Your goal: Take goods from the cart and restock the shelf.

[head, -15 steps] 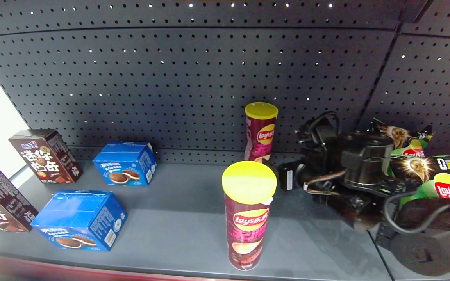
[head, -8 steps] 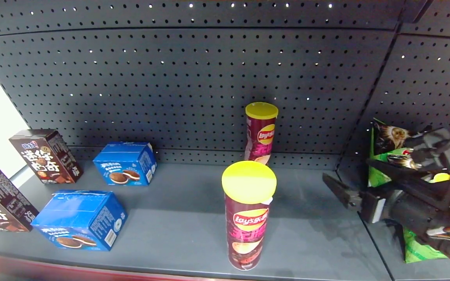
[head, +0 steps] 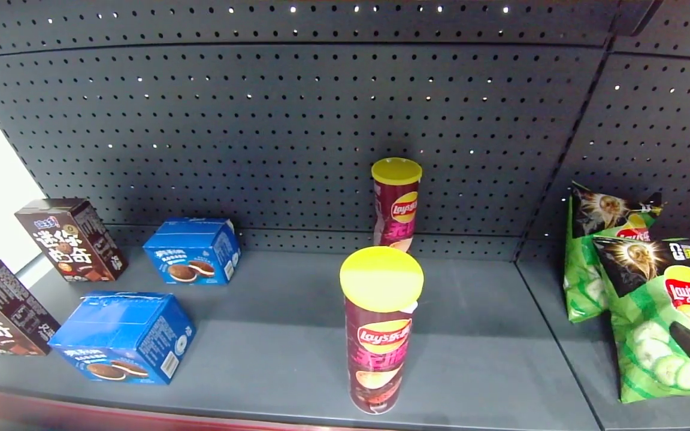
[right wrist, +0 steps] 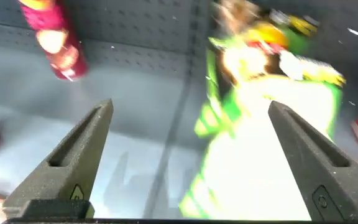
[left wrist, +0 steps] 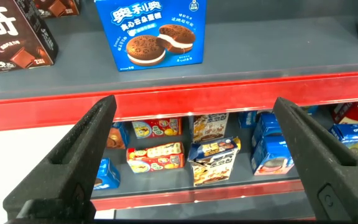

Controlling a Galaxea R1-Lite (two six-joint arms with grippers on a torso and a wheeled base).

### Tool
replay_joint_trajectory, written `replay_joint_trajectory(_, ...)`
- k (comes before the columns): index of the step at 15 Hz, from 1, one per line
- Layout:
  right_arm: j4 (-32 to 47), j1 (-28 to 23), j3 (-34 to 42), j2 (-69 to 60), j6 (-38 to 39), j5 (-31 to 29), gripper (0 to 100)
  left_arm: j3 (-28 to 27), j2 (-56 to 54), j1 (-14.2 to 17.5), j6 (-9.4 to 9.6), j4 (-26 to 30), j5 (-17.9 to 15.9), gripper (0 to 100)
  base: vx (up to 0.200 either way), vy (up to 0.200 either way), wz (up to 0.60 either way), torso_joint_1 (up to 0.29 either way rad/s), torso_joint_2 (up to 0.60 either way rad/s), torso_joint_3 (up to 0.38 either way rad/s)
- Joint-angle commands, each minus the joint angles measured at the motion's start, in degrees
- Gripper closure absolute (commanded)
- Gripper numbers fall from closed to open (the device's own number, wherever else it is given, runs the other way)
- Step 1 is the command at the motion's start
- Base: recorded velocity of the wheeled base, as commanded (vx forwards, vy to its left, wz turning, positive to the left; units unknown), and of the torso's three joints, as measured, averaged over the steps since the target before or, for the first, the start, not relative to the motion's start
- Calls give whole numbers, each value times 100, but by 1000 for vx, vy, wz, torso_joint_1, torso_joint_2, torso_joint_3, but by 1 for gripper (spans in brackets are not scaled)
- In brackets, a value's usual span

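Chip cans (head: 379, 350) are maroon with yellow lids; biscuit boxes (head: 122, 336) blue, chocolate boxes (head: 69, 239) dark brown. Crisp bags (head: 644, 335) are green with black tops. The shelf (head: 273, 350) is grey.

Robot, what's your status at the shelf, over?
Left gripper open, empty, at the shelf front edge. Right gripper open, empty, facing the chip bags. Nothing between them.

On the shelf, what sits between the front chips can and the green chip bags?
Nothing: in the head view only bare shelf runs from the front chips can to the green chip bags, crossed by a panel seam.
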Motion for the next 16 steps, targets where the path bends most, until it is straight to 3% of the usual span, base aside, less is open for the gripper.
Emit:
replay_joint_trajectory(1,110,-581,716,-1094,27,166,0,1,9,-1,0,2,0,0,0,0,0,0,0,0)
replay_joint_trajectory(4,962,-967,857,-1858,167,87,0,1,9,-1,0,2,0,0,0,0,0,0,0,0)
replay_joint_trajectory(5,1604,-1345,857,-2430,185,105,0,1,9,-1,0,-7,0,0,0,0,0,0,0,0)
replay_joint_trajectory(8,3379,-1565,857,-3774,176,61,0,1,0,-1,0,2,0,0,0,0,0,0,0,0)
replay_joint_trajectory(11,3344,-1583,857,-3748,299,8,0,1,9,-1,0,2,0,0,0,0,0,0,0,0)
replay_joint_trajectory(13,3353,-1925,857,-3792,308,650,0,1,9,-1,0,2,-9,0,0,0,0,0,0,0)
replay_joint_trajectory(14,3722,-2136,857,-3932,273,1230,0,1,9,-1,0,2,-9,0,0,0,0,0,0,0)
replay_joint_trajectory(16,3696,-2101,857,-3968,325,1159,0,1,9,-1,0,-7,0,0,0,0,0,0,0,0)
